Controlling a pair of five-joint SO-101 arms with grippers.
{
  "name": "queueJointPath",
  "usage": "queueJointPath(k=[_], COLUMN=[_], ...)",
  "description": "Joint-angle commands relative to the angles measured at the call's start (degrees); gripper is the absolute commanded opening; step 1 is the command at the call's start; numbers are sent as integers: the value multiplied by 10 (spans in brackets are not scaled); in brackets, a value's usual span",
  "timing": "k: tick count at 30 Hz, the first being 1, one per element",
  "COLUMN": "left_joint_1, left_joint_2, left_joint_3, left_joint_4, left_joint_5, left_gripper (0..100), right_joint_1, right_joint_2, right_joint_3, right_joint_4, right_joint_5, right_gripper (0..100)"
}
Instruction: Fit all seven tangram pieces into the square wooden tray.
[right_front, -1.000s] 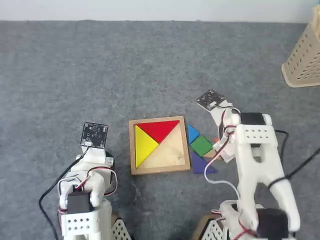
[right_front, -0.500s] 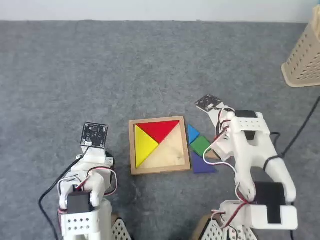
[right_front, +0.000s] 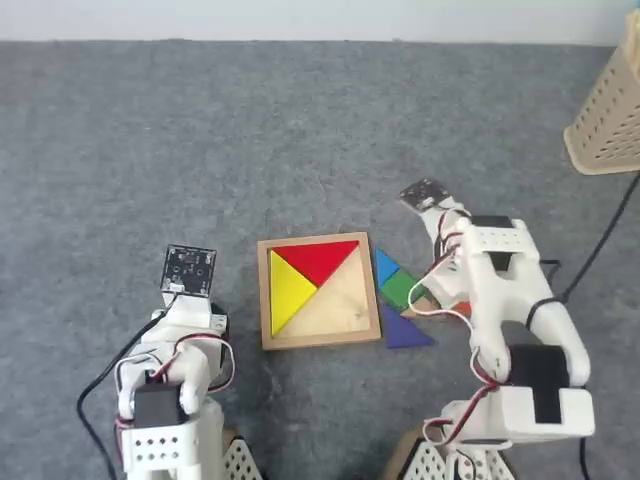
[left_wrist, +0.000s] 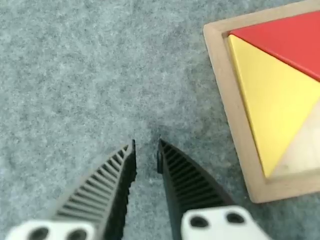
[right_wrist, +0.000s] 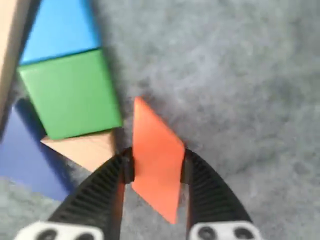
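Observation:
The square wooden tray holds a red triangle and a yellow triangle; its lower right part is bare wood. To its right lie a blue triangle, a green square, a purple triangle and a plain wooden triangle. My right gripper is shut on an orange parallelogram, just beside the green square. My left gripper hovers over bare carpet to the left of the tray, shut with nothing in it.
A beige slotted basket stands at the far right back. Grey carpet covers the table, with open room behind the tray and to its left. The left arm sits near the front edge.
The right arm has tipped down and forward over the loose pieces right of the tray. The left arm, the tray and its triangles have not moved.

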Motion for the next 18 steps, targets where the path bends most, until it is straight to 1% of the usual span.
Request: queueJointPath(k=[1, 3, 7, 10, 14, 18], left_joint_1=[1, 1, 1, 1, 1, 1], left_joint_2=[-13, -13, -13, -13, -13, -13], left_joint_3=[-5, -5, -5, -5, -5, -5], left_joint_4=[0, 0, 0, 0, 0, 0], left_joint_5=[4, 4, 4, 4, 4, 4], left_gripper=[71, 71, 71, 71, 71, 71], right_joint_1=[22, 29, 27, 2, -70, -177], right_joint_2=[-9, -7, -6, -5, -11, -8], right_joint_3=[-91, -135, -193, -214, -219, -216], right_joint_4=[51, 78, 102, 101, 122, 138], right_joint_5=[-62, -107, -176, -204, -211, -245], right_gripper=[24, 24, 24, 25, 24, 24])
